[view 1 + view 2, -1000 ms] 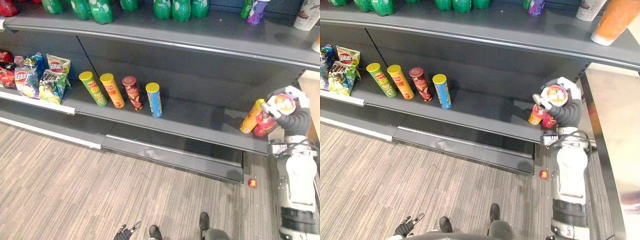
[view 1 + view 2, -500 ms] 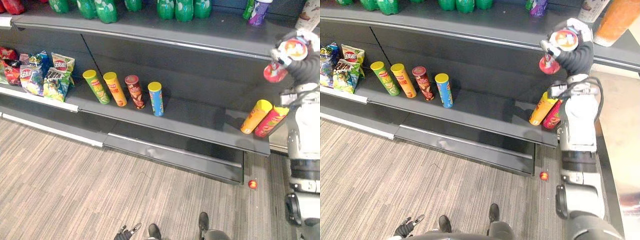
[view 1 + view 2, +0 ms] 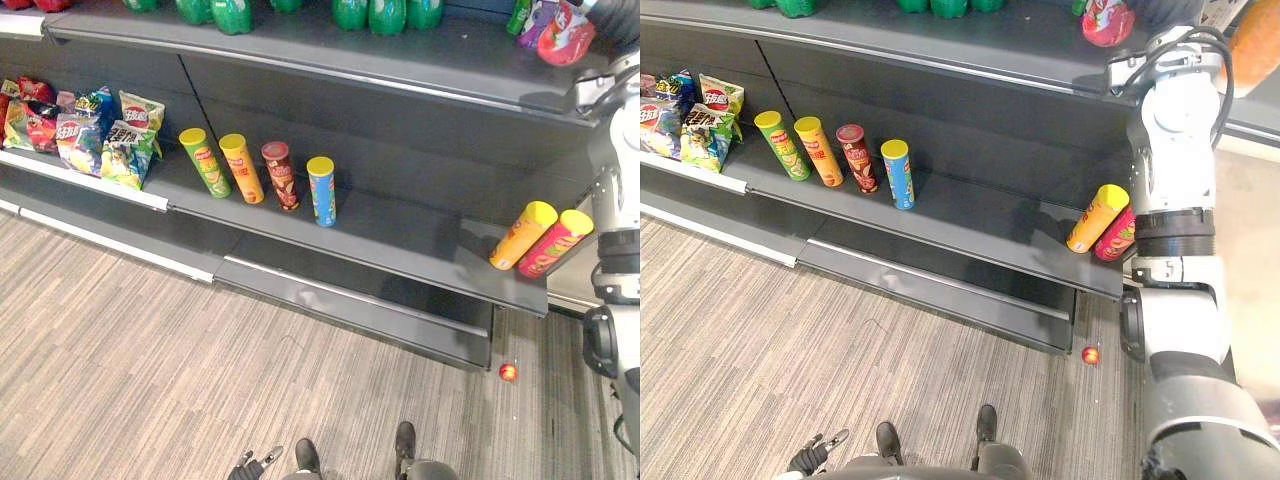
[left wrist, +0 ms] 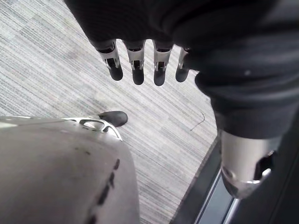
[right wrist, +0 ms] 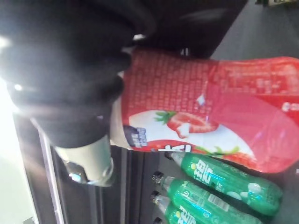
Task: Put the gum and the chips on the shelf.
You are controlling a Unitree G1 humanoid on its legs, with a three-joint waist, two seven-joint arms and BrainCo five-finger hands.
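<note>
Grips red gum tub (image 5: pixel 196 107) in curled fingers of right hand (image 5: pixel 70 79), arm raised to top shelf (image 3: pixel 450 60); wrist view adds strawberry label and green bottles (image 5: pixel 219 182) alongside. Hangs left hand (image 4: pixel 138 60) low, fingers straight and slightly apart, over striped floor (image 4: pixel 46 60). On middle shelf (image 3: pixel 410 225): two leaning chip tubes, yellow (image 3: pixel 522 235) and red (image 3: pixel 555 243); four upright tubes (image 3: pixel 321 190) further left.

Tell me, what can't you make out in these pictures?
The red gum container: eye views' top edge cuts it off; whether it rests on the top shelf is unclear.
A small red object on the floor: too small to identify.
The snack bags: row runs off the left edge.
</note>
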